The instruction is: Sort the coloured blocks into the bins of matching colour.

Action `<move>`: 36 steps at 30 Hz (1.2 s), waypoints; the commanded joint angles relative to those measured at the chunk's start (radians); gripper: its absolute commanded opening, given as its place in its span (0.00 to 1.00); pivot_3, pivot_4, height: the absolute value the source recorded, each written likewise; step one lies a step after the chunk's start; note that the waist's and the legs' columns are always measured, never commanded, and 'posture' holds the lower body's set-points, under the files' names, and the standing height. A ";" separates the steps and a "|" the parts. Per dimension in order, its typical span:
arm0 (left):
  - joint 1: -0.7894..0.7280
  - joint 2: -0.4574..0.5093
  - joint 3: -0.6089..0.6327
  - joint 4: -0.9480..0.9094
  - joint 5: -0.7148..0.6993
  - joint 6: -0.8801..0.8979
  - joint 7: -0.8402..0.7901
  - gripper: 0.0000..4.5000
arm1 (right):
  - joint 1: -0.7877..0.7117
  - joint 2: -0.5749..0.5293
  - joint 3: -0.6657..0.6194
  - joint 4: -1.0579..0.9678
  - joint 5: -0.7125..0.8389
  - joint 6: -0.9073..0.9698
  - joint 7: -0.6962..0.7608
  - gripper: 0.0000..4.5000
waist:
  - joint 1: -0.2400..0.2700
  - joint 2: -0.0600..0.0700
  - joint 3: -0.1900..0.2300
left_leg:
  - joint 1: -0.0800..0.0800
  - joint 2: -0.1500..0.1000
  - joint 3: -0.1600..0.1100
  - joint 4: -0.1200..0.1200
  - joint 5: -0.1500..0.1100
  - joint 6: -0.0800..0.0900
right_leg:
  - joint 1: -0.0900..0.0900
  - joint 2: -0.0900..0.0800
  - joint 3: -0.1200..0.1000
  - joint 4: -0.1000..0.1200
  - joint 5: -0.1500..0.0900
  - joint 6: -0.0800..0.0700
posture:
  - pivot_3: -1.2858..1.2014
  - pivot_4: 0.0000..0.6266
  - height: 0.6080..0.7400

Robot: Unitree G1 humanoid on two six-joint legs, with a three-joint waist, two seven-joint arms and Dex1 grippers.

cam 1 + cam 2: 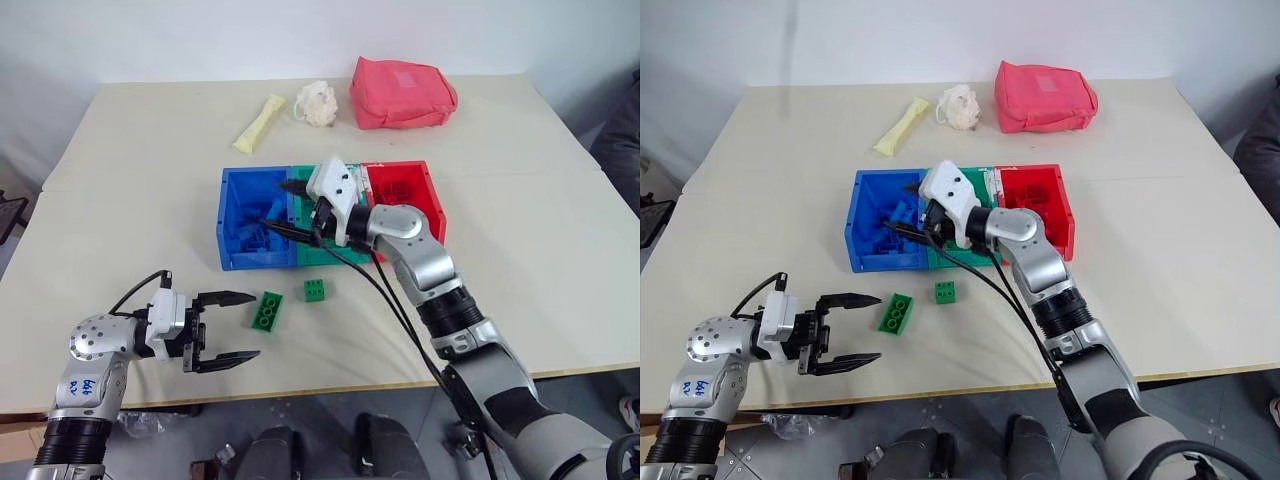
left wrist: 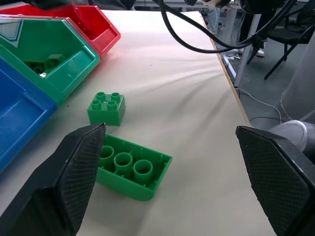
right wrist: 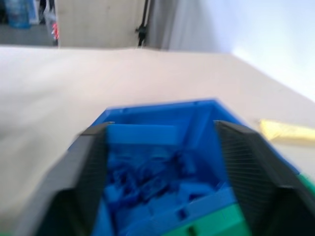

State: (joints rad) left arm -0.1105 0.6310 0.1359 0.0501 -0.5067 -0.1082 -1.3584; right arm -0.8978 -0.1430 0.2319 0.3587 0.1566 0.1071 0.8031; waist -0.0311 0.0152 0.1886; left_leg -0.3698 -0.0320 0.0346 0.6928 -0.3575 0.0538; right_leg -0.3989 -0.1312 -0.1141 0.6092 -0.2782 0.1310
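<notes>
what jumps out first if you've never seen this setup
The row of three bins, blue, green and red, mid-table, with the right gripper open over the blue one, which holds blue blocks. Nearer the front edge, two green blocks lie loose beside the open left gripper.

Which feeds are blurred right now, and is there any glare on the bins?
Right wrist view: soft with blur, the blue bin and its blocks smeared between the right gripper fingers. Left wrist view: crisp on the two green blocks, with the left gripper fingers large in the foreground. Head views: even light, soft shadows, no strong glare on the bins.
</notes>
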 commanded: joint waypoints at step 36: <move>0.143 0.095 0.208 -0.139 0.006 0.172 0.282 1.00 | 0.418 -0.493 -0.173 -0.450 0.255 0.097 0.434 1.00 | 0.005 0.000 0.000 | -0.001 0.001 0.001 -0.001 0.000 0.000 | 0.001 -0.003 0.006 -0.005 0.000 0.000 | 0.52 0.24 1.00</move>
State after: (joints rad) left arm 0.0082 0.7079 0.2971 -0.0474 -0.4851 0.0525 -1.0868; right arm -0.4843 -0.6121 0.1013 -0.0735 0.3834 0.2190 1.2126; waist -0.0258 0.0150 0.1888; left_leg -0.3705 -0.0315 0.0354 0.6915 -0.3578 0.0537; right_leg -0.3982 -0.1339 -0.1073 0.6041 -0.2782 0.1310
